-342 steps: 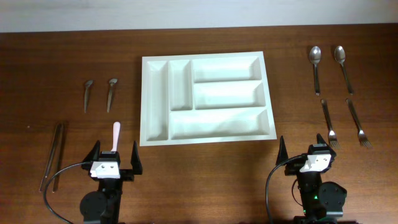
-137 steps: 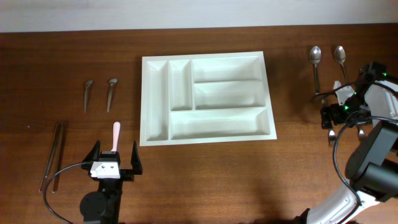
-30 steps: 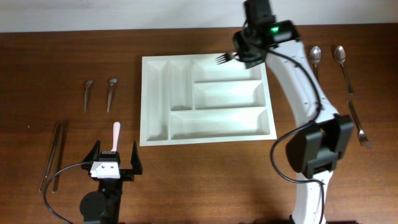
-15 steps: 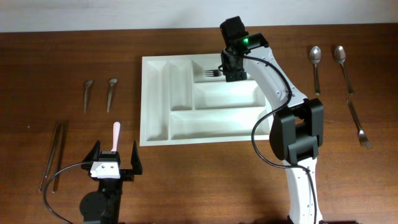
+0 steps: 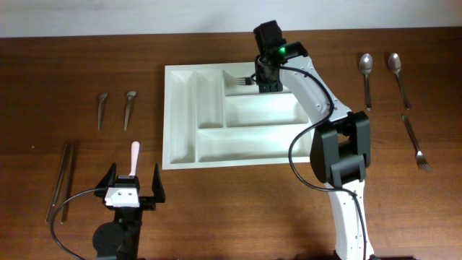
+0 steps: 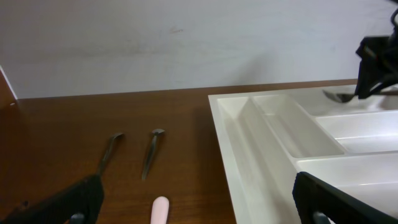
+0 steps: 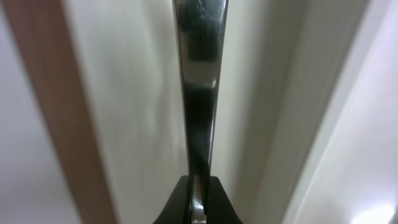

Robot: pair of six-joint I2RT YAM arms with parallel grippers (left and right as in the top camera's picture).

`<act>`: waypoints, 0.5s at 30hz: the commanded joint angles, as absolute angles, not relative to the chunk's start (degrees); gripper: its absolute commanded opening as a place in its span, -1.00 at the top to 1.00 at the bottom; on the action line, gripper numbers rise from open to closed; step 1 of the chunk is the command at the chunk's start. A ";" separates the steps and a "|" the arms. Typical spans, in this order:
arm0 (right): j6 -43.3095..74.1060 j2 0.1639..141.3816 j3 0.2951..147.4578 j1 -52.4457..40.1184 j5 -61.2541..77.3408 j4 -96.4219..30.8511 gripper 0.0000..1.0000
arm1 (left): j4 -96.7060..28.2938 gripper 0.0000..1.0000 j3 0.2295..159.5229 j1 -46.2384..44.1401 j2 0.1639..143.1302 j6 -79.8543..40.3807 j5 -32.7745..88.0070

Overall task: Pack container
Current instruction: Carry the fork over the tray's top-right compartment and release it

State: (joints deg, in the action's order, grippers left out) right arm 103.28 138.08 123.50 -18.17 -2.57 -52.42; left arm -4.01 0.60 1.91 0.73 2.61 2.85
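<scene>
right gripper (image 5: 266, 78) clamped on a fork (image 5: 242, 79), tines over the top long compartment of the cutlery tray (image 5: 253, 143). left gripper (image 5: 134, 179) wide open, holding nothing.

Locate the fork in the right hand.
Overhead, the fork is over the left end of the white tray's top long compartment, clamped in the right hand.

White container (image 5: 180, 123), silver fork (image 5: 239, 80) (shiny), brown wood-grain table (image 5: 43, 72)
</scene>
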 commanded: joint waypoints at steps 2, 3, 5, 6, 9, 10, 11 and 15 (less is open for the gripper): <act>103.83 139.46 123.31 -18.63 -3.92 -52.58 0.92 | -4.38 -0.98 0.51 2.02 0.34 3.31 3.66; 103.83 139.46 123.31 -18.59 -4.21 -52.45 0.90 | -4.38 -0.99 0.51 2.04 0.34 3.29 3.66; 103.81 139.46 123.31 -18.59 -5.10 -52.47 0.83 | -4.38 -0.98 0.51 2.04 0.34 3.29 3.66; 103.81 139.48 123.31 -18.57 -5.32 -52.51 0.80 | -4.38 -0.98 0.51 2.04 0.34 3.29 3.66; 103.79 139.48 123.31 -18.37 -5.41 -52.49 0.74 | -4.38 -0.98 0.51 2.04 0.34 3.29 3.66; 103.79 139.48 123.31 -18.31 -5.43 -52.47 0.70 | -4.38 -0.98 0.51 2.02 0.34 3.29 3.66; 103.79 139.48 123.31 -18.26 -5.45 -52.45 0.66 | -4.38 -0.99 0.51 2.04 0.34 3.31 3.66; 100.82 139.48 123.31 -17.93 -5.45 -51.79 0.62 | -4.38 -0.98 0.51 2.04 0.34 3.29 3.66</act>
State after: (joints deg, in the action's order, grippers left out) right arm 103.02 139.09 123.50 -18.15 -3.86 -52.23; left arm -4.01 0.60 1.91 0.73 2.59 2.85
